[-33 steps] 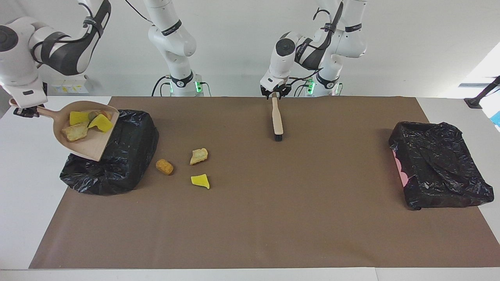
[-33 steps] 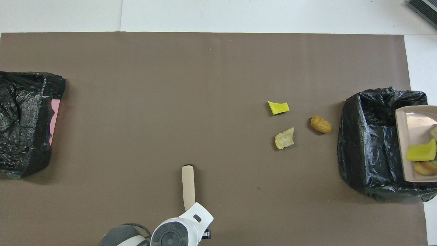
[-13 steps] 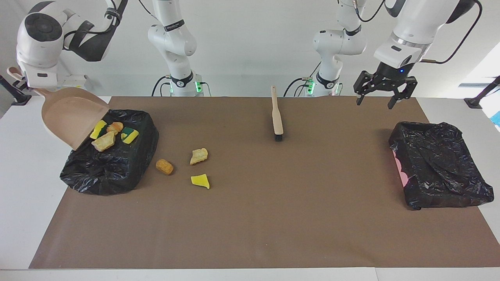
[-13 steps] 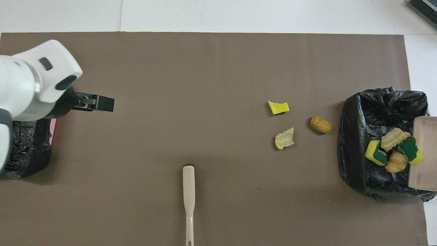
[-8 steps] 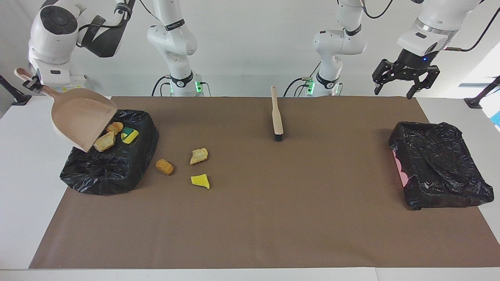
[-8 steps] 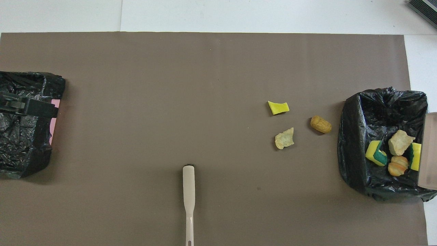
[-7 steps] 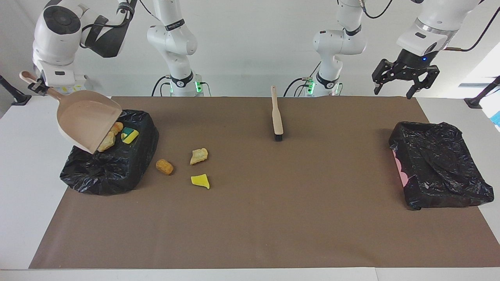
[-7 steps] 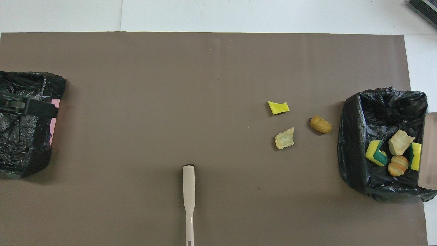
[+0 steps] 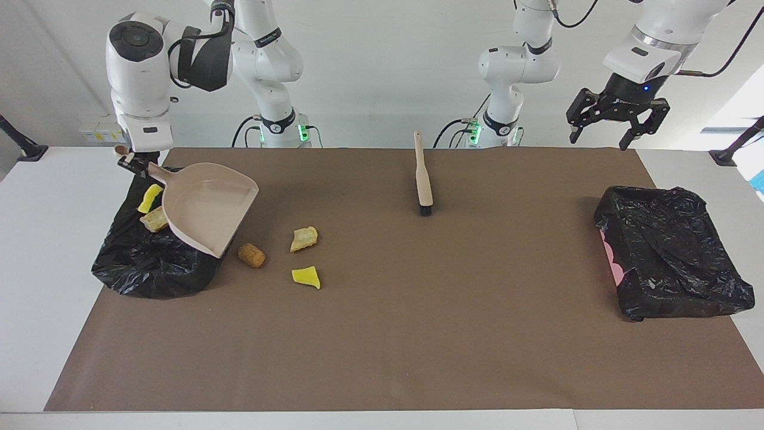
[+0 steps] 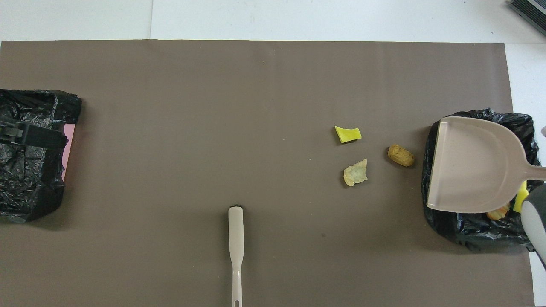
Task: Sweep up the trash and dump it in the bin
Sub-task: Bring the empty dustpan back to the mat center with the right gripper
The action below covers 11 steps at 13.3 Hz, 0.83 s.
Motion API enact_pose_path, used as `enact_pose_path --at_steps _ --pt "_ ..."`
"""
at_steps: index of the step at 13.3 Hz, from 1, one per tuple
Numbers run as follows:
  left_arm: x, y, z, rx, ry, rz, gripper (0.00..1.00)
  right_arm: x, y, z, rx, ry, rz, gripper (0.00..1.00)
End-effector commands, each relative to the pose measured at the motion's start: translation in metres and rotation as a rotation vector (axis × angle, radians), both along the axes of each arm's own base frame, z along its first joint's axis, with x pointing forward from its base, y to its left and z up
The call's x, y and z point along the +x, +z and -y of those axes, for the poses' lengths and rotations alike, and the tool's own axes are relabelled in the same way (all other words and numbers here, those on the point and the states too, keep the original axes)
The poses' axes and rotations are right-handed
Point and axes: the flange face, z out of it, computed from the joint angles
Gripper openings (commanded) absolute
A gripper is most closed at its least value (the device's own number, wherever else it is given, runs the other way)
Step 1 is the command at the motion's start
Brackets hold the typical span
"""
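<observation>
My right gripper [image 9: 133,162] is shut on the handle of the beige dustpan [image 9: 206,206], which hangs empty and nearly level over the black-lined bin [image 9: 143,269] at the right arm's end. In the bin, a yellow piece [image 9: 149,198] and a tan piece [image 9: 155,220] of trash show beside the pan. Three trash pieces lie on the mat beside that bin: a brown lump [image 9: 252,255], a tan chunk [image 9: 304,237] and a yellow bit [image 9: 306,277]. My left gripper [image 9: 597,142] hangs open and empty, high over the left arm's end of the table.
The beige brush [image 9: 423,176] lies on the brown mat [image 9: 418,334] near the robots, mid-table. A second black-lined bin [image 9: 671,257] sits at the left arm's end. In the overhead view the dustpan [image 10: 469,166] covers most of the bin [image 10: 473,230].
The right arm tipped the dustpan's load into the bin, then levelled the pan and swung it toward the loose pieces. The left gripper let go of the brush and rose to its end.
</observation>
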Motion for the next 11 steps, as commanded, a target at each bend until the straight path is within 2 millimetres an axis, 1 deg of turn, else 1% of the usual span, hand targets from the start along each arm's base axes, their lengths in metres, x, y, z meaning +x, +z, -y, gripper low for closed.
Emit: enact_pose_path --at_steps 1,4,5,8,10,11 --pt "-0.008 0.009 -0.003 0.02 -0.005 0.001 1.0 0.008 -0.021 -0.035 0.076 -0.123 0.01 0.0" --pt "-0.009 0.009 -0.005 0.02 0.004 0.0 1.0 0.019 -0.055 -0.086 0.137 -0.288 0.022 0.0" --pt "-0.01 0.01 -0.005 0.02 0.004 0.0 1.0 0.022 -0.068 -0.106 0.15 -0.347 0.026 0.0" --pt "-0.01 0.01 -0.006 0.021 0.006 0.0 1.0 0.028 -0.086 -0.168 0.194 -0.503 0.09 0.0" --pt "-0.01 0.009 -0.008 0.02 0.009 0.0 1.0 0.033 -0.097 -0.208 0.221 -0.672 0.104 0.0" --pt "-0.01 0.01 -0.009 0.02 0.012 0.003 1.0 0.035 -0.104 -0.223 0.215 -0.743 0.122 0.0"
